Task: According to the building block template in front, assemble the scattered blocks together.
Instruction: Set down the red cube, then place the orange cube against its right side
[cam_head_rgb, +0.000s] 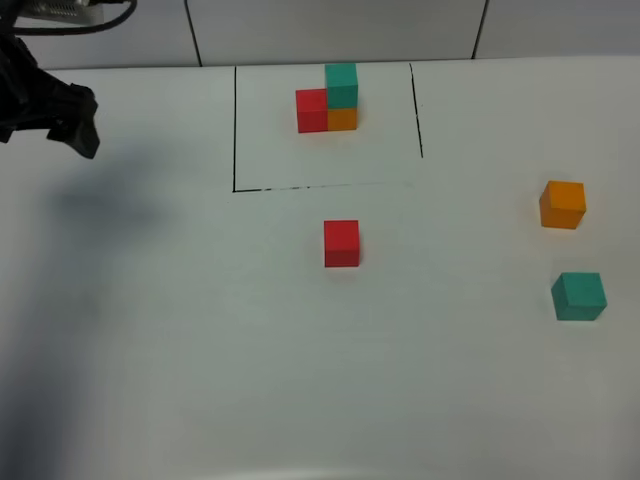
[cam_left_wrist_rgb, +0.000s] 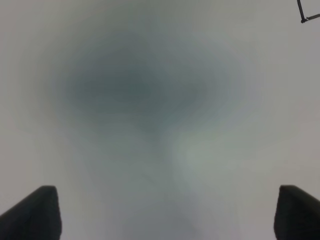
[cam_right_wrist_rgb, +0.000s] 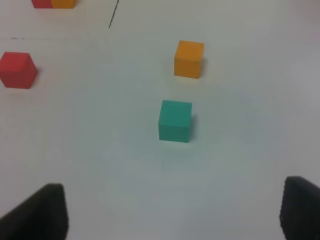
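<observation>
At the far left of the high view, the left arm (cam_head_rgb: 50, 105) is held above the bench (cam_head_rgb: 200, 350), well apart from every block, and its shadow is cast on the white surface below. In the left wrist view the left fingers (cam_left_wrist_rgb: 40, 212) are seen spread wide and released, with nothing between them but blurred bench; a corner of the black outline (cam_left_wrist_rgb: 302, 12) is caught at the frame's edge. Further right, at the back of the bench, the outline (cam_head_rgb: 235, 130) is drawn around the template (cam_head_rgb: 328, 100): a red piece (cam_head_rgb: 312, 110) is set touching an orange piece (cam_head_rgb: 342, 119), and a green piece (cam_head_rgb: 341, 84) is stacked on the orange one. Just in front of the outline, near the middle, the loose red block (cam_head_rgb: 341, 243) is found alone. Well to the right, the orange block (cam_head_rgb: 563, 204) is placed near the bench's edge, and the green block (cam_head_rgb: 579, 296) lies in front of it, near but not touching. In the right wrist view the right fingers (cam_right_wrist_rgb: 42, 212) are likewise spread and released, holding nothing, with the green block (cam_right_wrist_rgb: 175, 121) seen ahead between them and the orange block (cam_right_wrist_rgb: 189, 59) beyond it.
</observation>
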